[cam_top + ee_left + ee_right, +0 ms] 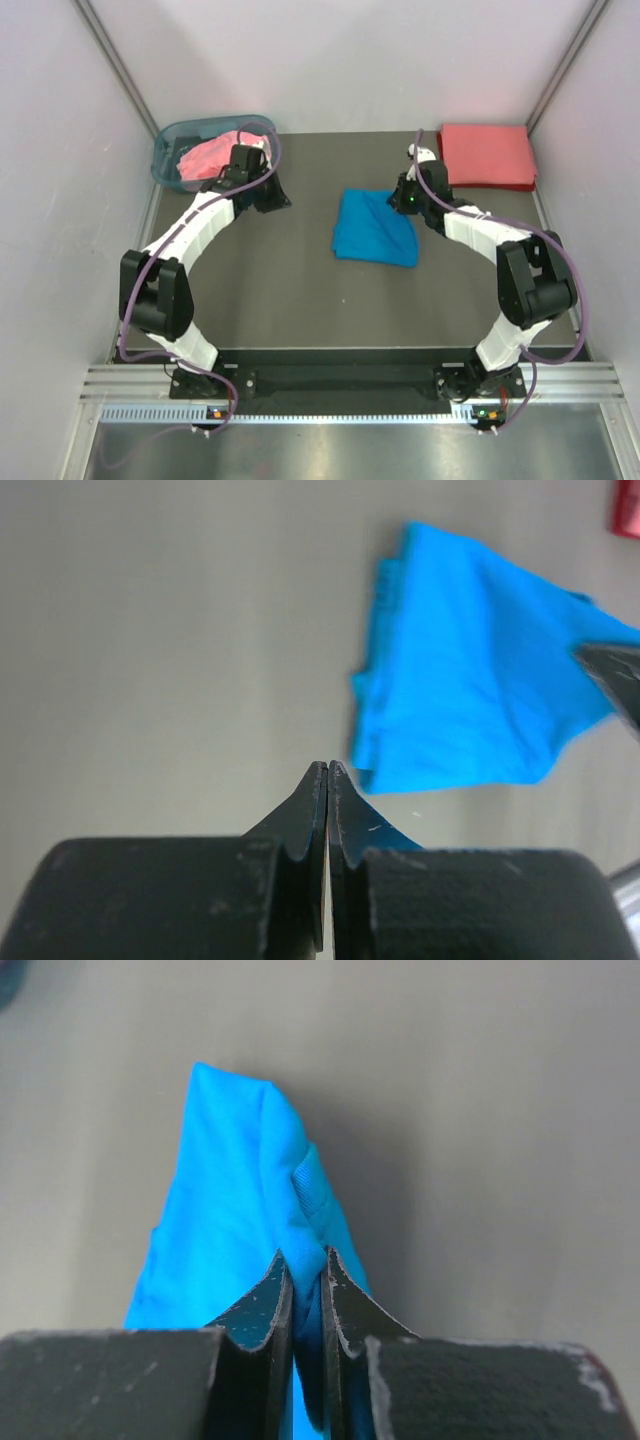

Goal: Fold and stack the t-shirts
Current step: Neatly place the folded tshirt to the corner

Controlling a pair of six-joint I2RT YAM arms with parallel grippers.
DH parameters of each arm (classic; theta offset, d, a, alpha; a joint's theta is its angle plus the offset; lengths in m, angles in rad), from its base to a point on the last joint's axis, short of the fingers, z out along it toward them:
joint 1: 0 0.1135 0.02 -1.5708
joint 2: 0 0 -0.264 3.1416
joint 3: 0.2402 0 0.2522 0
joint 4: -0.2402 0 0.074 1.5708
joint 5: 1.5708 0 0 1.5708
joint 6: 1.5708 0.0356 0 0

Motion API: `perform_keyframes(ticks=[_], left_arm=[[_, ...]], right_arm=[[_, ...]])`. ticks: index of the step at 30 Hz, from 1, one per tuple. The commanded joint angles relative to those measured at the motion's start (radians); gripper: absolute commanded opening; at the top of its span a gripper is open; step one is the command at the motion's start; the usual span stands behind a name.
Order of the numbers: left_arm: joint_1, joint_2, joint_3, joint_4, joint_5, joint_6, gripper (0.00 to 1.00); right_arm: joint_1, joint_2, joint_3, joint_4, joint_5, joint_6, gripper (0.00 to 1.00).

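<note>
Honestly, got the blue t-shirt [372, 230] loosely folded mid table [300, 290], well apart from the coral-red t-shirt [487, 155] at the far right corner, and could spill open if dragged by one thin pinch. Far left, seeing the plastic basket [165, 160] holding the crumpled pink t-shirt [208, 155]. Reading the right gripper [305, 1260] as clamped on blue cloth, the left gripper [328, 770] as closed on nothing.
</note>
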Motion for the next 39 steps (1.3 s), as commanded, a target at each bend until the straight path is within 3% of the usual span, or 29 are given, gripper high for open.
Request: perform_keyframes(ticks=[1, 6, 13, 18, 23, 28, 39], left_arm=[[0.025, 0.013, -0.048, -0.011, 0.025, 0.012, 0.00], [0.025, -0.030, -0.059, -0.016, 0.064, 0.015, 0.00], [0.025, -0.085, -0.112, -0.007, 0.090, 0.057, 0.00], [0.024, -0.075, -0.126, 0.010, 0.124, 0.084, 0.00], [0.022, -0.047, -0.142, 0.059, 0.193, 0.077, 0.00], [0.022, -0.044, -0.140, 0.065, 0.250, 0.073, 0.00], [0.024, -0.038, -0.135, 0.064, 0.282, 0.074, 0.00]], right_arm=[[-0.004, -0.004, 0.017, 0.017, 0.038, -0.041, 0.00], [-0.032, 0.053, 0.124, -0.003, 0.006, -0.205, 0.00], [-0.144, 0.242, 0.480, -0.244, -0.068, -0.382, 0.00], [-0.234, 0.299, 0.620, -0.361, -0.175, -0.466, 0.00], [-0.289, 0.384, 0.832, -0.515, -0.107, -0.572, 0.00], [-0.317, 0.418, 0.942, -0.546, -0.044, -0.627, 0.00], [-0.431, 0.493, 1.131, -0.568, -0.053, -0.646, 0.00]])
